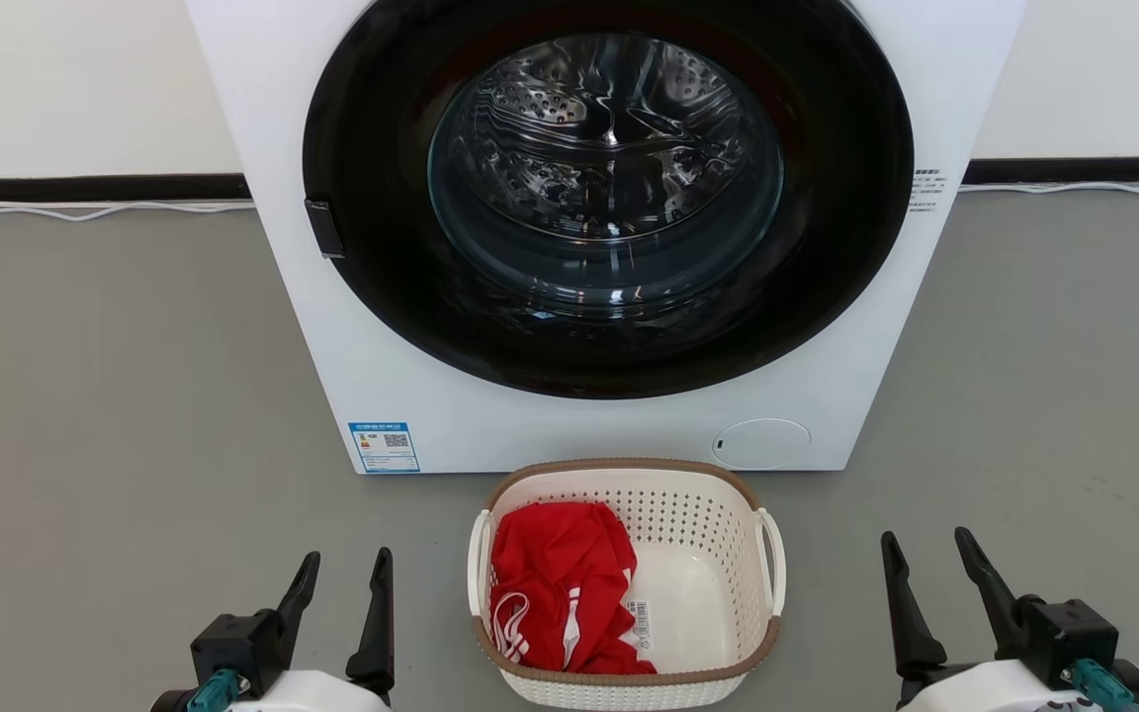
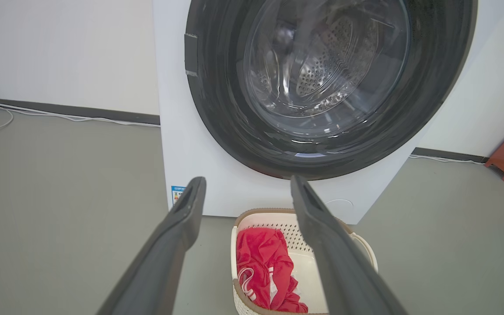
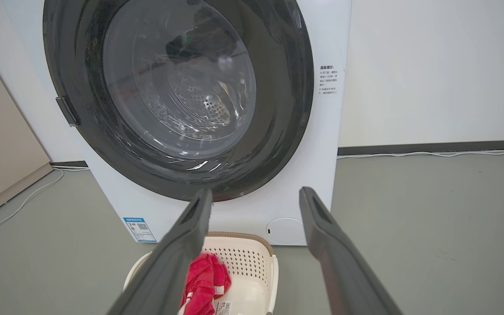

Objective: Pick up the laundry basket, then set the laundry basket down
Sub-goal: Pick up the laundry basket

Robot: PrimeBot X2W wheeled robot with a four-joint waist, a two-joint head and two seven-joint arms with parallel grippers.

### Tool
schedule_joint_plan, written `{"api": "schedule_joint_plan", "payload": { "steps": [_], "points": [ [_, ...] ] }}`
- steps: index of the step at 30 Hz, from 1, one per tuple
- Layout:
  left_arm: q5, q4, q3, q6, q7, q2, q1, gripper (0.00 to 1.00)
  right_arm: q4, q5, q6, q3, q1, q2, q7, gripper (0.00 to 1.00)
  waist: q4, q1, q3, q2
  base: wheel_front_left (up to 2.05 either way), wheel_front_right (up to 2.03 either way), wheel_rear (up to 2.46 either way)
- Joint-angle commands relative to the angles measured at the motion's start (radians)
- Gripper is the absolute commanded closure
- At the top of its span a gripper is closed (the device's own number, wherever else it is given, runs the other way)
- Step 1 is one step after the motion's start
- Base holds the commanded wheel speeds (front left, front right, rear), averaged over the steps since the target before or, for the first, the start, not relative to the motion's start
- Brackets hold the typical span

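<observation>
Item: laundry basket (image 1: 629, 465), on floor (image 1: 85, 396), ungrasped. My left gripper (image 1: 347, 557) and right gripper (image 1: 926, 537): wide, empty. No lift or set-down under way.

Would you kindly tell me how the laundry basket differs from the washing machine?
The laundry basket is far smaller than the washing machine. The basket is open-topped and holds a red garment; the machine's round door is shut. The basket's walls are perforated, the machine's panels smooth. Both are whitish and stand on the grey floor.

The laundry basket (image 1: 708, 514) is cream-white, dot-perforated, brown-rimmed; the garment (image 1: 560, 583) red with white stripes; the washing machine (image 1: 273, 198) white with a black door ring (image 1: 372, 198); the floor (image 1: 85, 396) grey.
</observation>
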Motion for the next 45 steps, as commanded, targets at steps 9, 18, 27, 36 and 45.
{"api": "schedule_joint_plan", "payload": {
  "steps": [9, 18, 27, 36, 45],
  "points": [
    [-0.002, -0.016, 0.027, 0.015, -0.014, 0.009, -0.051, 0.0, -0.015, 0.011, 0.007, 0.012, -0.033, -0.013, -0.014, 0.0, 0.002, 0.0, 0.011, -0.0001, 0.0, 0.0, 0.0],
    [-0.029, -0.002, 0.004, 0.029, -0.014, 0.009, -0.097, 0.0, 0.012, 0.018, 0.007, 0.003, -0.083, -0.013, -0.014, 0.0, 0.007, 0.0, 0.071, -0.0001, 0.0, 0.0, 0.0],
    [-0.059, 0.072, -0.032, 0.05, -0.014, 0.009, -0.195, 0.0, 0.075, 0.0, 0.007, -0.024, -0.197, -0.013, -0.014, 0.0, 0.004, 0.0, 0.163, -0.0001, 0.0, 0.0, 0.0],
    [-0.076, 0.162, -0.069, 0.066, -0.014, 0.009, -0.304, 0.0, 0.15, -0.029, 0.007, -0.03, -0.298, -0.013, -0.014, 0.0, 0.008, 0.0, 0.248, -0.0001, 0.0, 0.0, 0.0],
    [-0.091, 0.243, -0.1, 0.073, -0.014, 0.009, -0.447, 0.0, 0.255, -0.064, 0.007, -0.072, -0.442, -0.013, -0.014, 0.0, 0.01, 0.0, 0.378, -0.0001, 0.0, 0.0, 0.0]
  ]
}}
